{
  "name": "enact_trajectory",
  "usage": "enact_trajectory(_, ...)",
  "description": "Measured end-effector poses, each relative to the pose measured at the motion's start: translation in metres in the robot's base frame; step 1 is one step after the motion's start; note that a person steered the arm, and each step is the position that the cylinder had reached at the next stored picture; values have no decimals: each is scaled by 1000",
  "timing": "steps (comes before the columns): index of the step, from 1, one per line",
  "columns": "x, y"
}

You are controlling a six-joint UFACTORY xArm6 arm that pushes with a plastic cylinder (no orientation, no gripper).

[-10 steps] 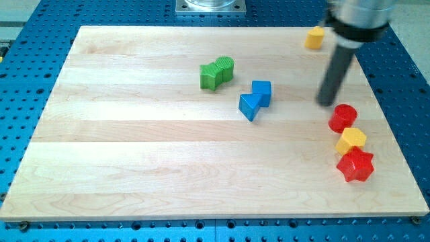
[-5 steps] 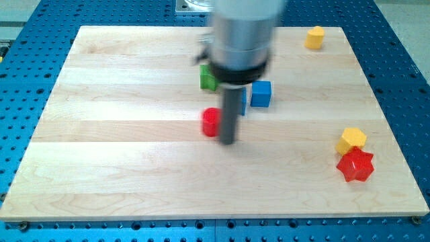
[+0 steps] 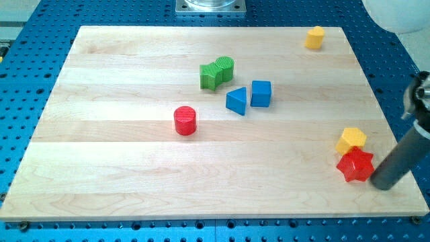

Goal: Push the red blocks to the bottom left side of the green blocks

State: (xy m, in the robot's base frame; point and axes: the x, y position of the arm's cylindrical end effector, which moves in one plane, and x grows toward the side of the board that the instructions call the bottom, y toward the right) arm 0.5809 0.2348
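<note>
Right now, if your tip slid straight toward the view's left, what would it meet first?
My tip sits just right of the red star block, so it would probably meet that first. The yellow block touches the star's upper side and might get nudged too.

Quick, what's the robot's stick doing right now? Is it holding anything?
My tip: no gripper, holds nothing; it sits just to the view's right of the red star block, close beside it; contact cannot be told.
</note>
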Motion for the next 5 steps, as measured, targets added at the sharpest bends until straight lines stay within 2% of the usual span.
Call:
enact_trajectory(1,-10,-81)
enact_trajectory(2,-10,-90)
enact_trajectory(3,-2,19)
enact_trajectory(4,-20,-22)
enact_trajectory(5,-26,-100)
